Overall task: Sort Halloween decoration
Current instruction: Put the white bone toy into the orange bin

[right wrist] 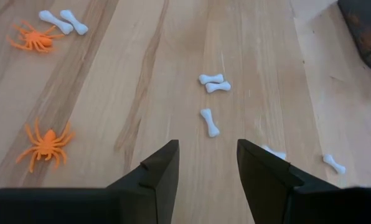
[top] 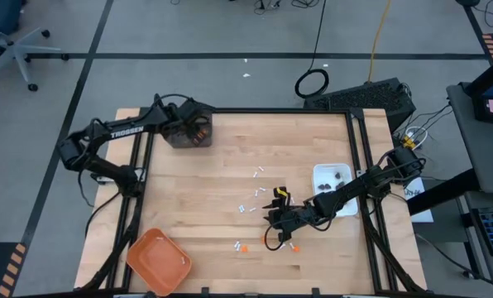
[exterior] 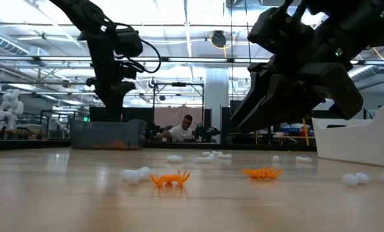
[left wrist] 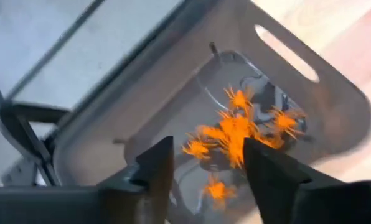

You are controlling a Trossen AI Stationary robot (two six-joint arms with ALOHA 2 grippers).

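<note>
Our left gripper (left wrist: 201,165) hangs released over grey bin (top: 189,130), orange spiders (left wrist: 238,127) heaped beneath | our right gripper (right wrist: 207,165) parted, empty; white bones (right wrist: 213,84) ahead, orange spider (right wrist: 45,143) beside.

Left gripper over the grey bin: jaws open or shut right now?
Open. The left gripper shows a clear gap between its fingers, with orange spiders lying in the grey bin beyond.
</note>
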